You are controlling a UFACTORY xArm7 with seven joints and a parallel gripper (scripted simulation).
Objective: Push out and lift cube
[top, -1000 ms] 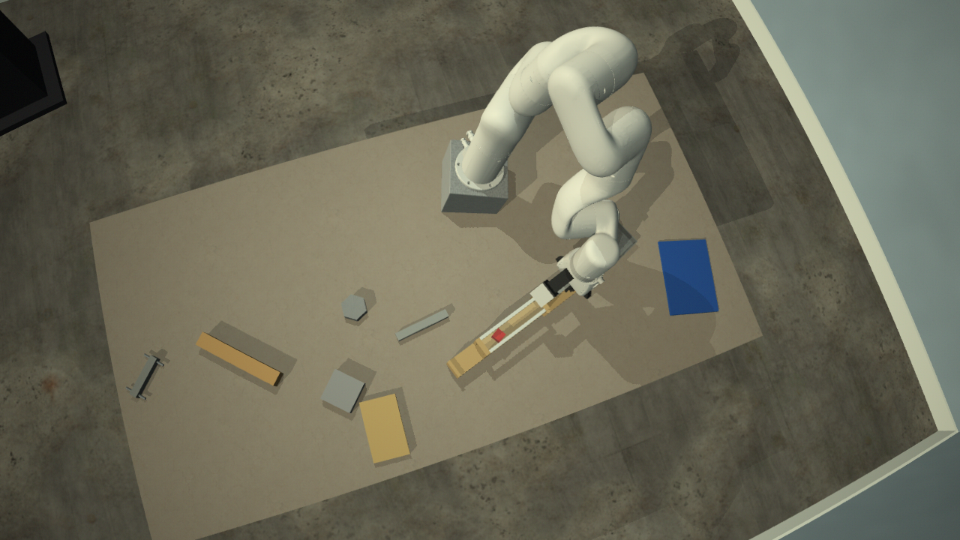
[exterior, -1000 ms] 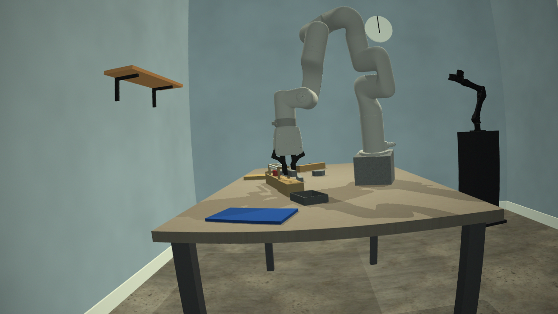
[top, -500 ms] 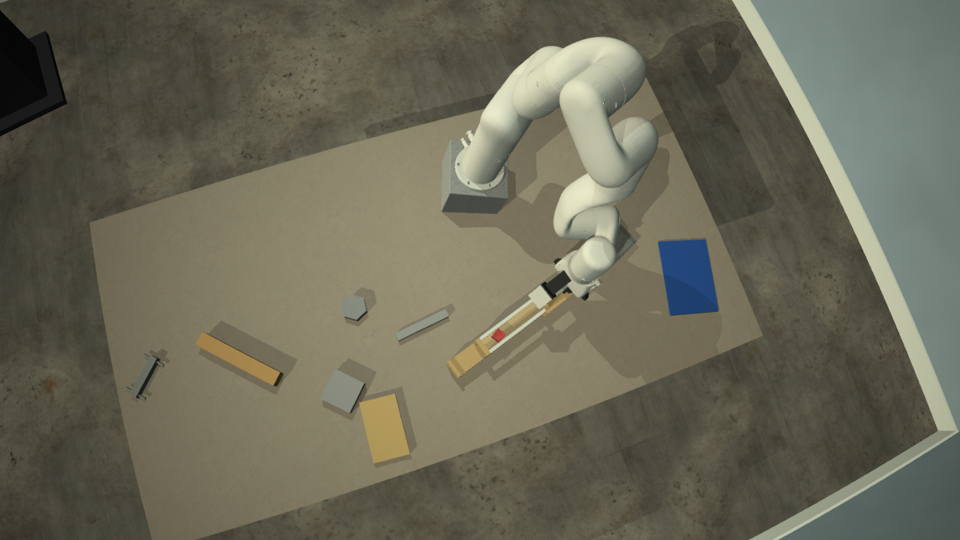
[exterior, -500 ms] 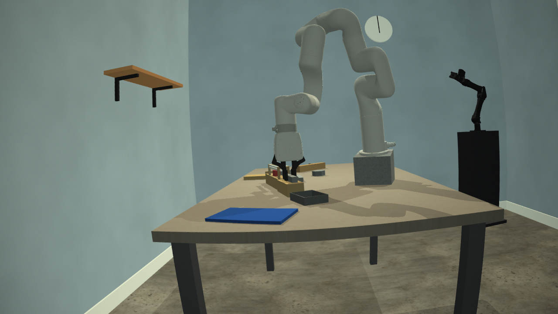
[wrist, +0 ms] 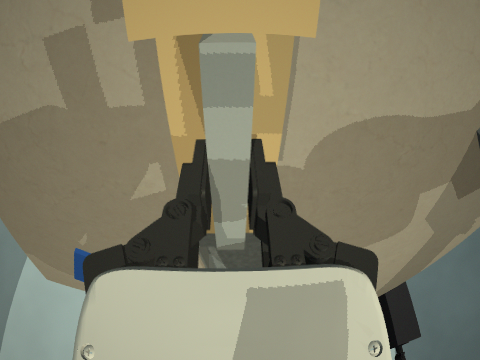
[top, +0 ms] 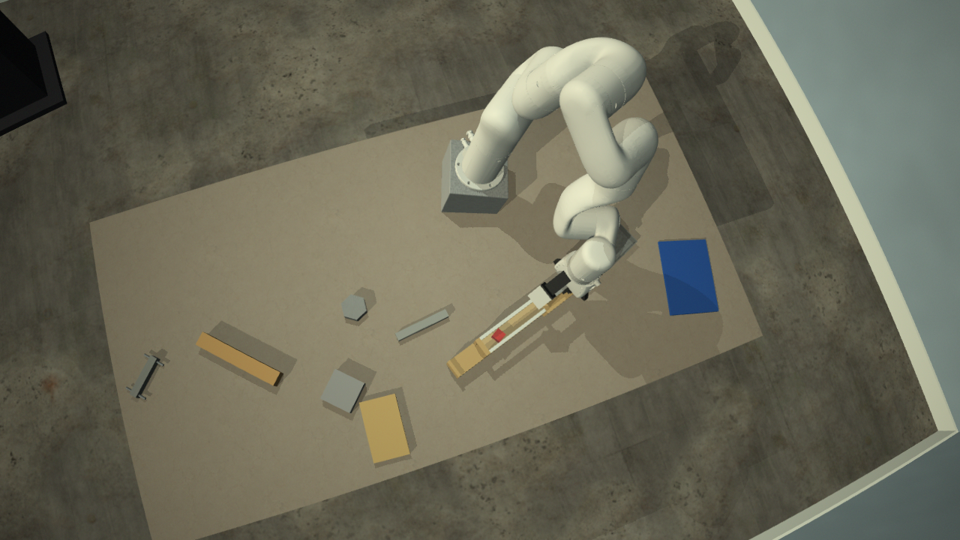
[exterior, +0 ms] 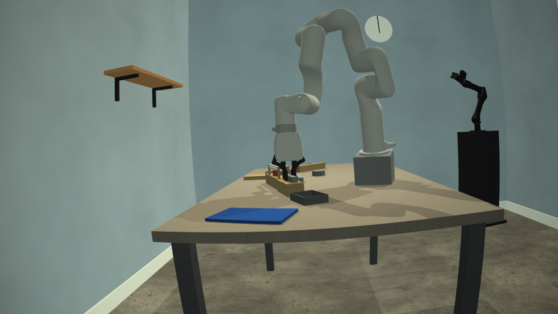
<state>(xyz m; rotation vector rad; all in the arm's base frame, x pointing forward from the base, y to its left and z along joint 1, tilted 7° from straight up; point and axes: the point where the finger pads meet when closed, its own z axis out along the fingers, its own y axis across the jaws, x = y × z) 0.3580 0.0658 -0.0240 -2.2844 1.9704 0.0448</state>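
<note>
step: push cube (top: 498, 334) | gripper (wrist: 227, 160) clenched on grey bar (wrist: 228, 114) | i'd keep bar centred in channel (top: 510, 328), fingers outside

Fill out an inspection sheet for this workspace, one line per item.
Surface: tan table, shadowed by the arm.
Job's things: red cube sits inside the wooden channel; a grey bar points into its near end.
Clutter: blue mat, dark tray, grey hexagon, grey slat, two tan boards, grey block, small grey rack.
Grippers: gripper shut on the grey bar.
Cables: nothing seen.
Surroundings: wall shelf, clock, black pedestal.
</note>
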